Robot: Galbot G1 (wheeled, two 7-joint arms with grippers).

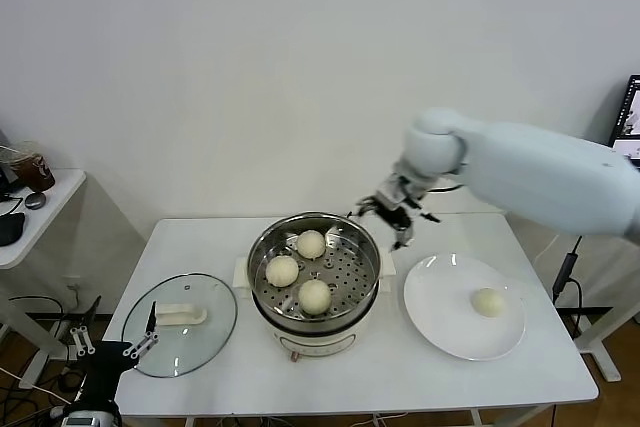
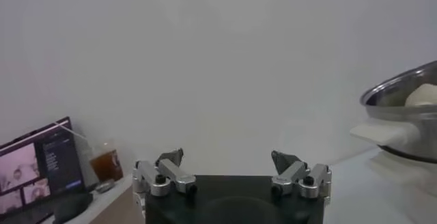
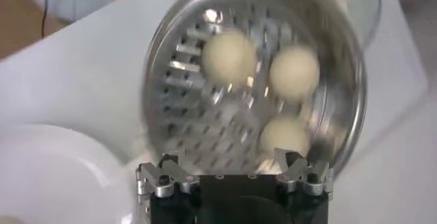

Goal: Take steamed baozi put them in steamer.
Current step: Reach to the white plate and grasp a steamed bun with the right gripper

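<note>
Three steamed baozi (image 1: 299, 269) sit in the steamer (image 1: 365, 287); a fourth (image 1: 488, 302) lies on the white plate (image 1: 440, 317) at three o'clock. The empty right gripper (image 1: 392, 215) hovers at one o'clock, fingers spread. The left gripper (image 1: 112, 349), also spread, idles at eight o'clock.

The white table (image 1: 200, 247) carries three things — glass lid (image 1: 180, 324), steamer (image 1: 314, 277), white plate (image 1: 450, 312).

light: bright and even around me, soft shadows
glare: on the steamer (image 3: 252, 89) rim beyond my fingers (image 3: 164, 177)
blur: right wrist view smeared
</note>
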